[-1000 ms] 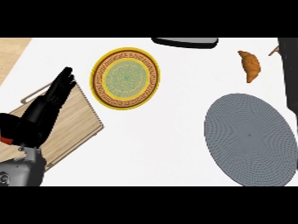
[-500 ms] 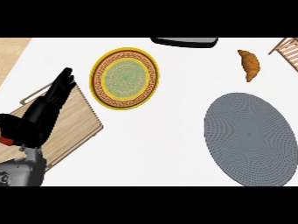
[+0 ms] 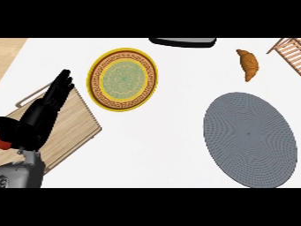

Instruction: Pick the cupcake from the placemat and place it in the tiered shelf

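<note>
At nine o'clock in your head view lies a wooden board (image 3: 74,132) with a loop handle, set at a slant on the white counter (image 3: 166,145). Above it you have the left robot hand (image 3: 30,126), fingers straight and lying side by side, pointing toward one o'clock and holding nothing. It looks parked there to stay out of the working side. Toward eleven o'clock from centre sits a yellow plate (image 3: 122,80) with a patterned brown ring, just past the board's far corner. At twelve o'clock, a dark flat object (image 3: 182,42) is cut off by the view's edge, and you cannot tell what it is. At about two o'clock a croissant (image 3: 248,64) lies alone on the counter, just beyond the far rim of the round grey placemat (image 3: 250,132), which fills the four o'clock area. You will find no cupcake on that mat, nor anywhere else in view. At the two o'clock corner, the slatted wooden frame of the tiered shelf (image 3: 299,55) just enters the view. Your right robot hand does not show at all, so you cannot tell its state. The cupcake is probably already lifted and placed in the shelf outside this view. Treat that as a guess, and confirm it before you count the pick as done.
</note>
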Available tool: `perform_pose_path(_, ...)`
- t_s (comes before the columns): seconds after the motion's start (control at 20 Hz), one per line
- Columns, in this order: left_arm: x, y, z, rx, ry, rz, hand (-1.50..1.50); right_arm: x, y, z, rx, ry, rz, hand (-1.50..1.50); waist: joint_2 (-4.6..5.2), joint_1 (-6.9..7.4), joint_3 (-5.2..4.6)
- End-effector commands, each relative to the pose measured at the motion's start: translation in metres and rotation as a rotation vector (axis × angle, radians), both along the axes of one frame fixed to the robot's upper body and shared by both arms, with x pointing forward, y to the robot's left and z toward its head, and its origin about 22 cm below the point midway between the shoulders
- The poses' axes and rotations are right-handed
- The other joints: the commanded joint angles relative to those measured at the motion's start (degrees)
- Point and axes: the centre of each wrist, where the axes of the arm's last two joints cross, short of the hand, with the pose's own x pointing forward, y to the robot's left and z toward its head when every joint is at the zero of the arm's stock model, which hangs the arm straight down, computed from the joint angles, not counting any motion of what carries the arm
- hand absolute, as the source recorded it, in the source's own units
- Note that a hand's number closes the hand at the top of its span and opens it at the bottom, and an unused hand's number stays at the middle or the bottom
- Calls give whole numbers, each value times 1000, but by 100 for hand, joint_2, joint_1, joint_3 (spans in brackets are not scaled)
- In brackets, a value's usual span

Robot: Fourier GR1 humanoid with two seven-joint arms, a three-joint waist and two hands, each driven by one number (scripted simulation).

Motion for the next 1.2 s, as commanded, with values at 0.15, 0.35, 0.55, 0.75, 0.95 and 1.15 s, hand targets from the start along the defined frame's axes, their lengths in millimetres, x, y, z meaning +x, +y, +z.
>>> perform_pose_path(0.15, 6, 4, 5, 0, -9, -8, 0, 5, -9, 1, -96, 215, -152, 150, 2, 66, 20)
perform_pose_path(0.35, 2, -5, -2, 10, 0, -12, 0, 2, -14, 42, -170, 241, -86, 150, -47, 9, 24)
perform_pose_path(0.55, 4, -3, 3, -13, 8, -14, 0, 0, -23, 43, -125, 139, 30, 150, -24, 26, 39)
perform_pose_path(0.75, -3, -10, 5, -25, -3, -14, 0, 1, -28, 28, -51, 237, 46, 150, -23, 66, 39)
perform_pose_path(0.95, -1, -5, -1, -13, 16, -8, 0, -1, -36, 23, 46, 389, 138, 150, -31, 2, 38)
perform_pose_path(1.15, -1, 4, 7, -10, 16, -5, 0, -4, -46, 7, 125, 451, 181, 150, -47, -23, 41)
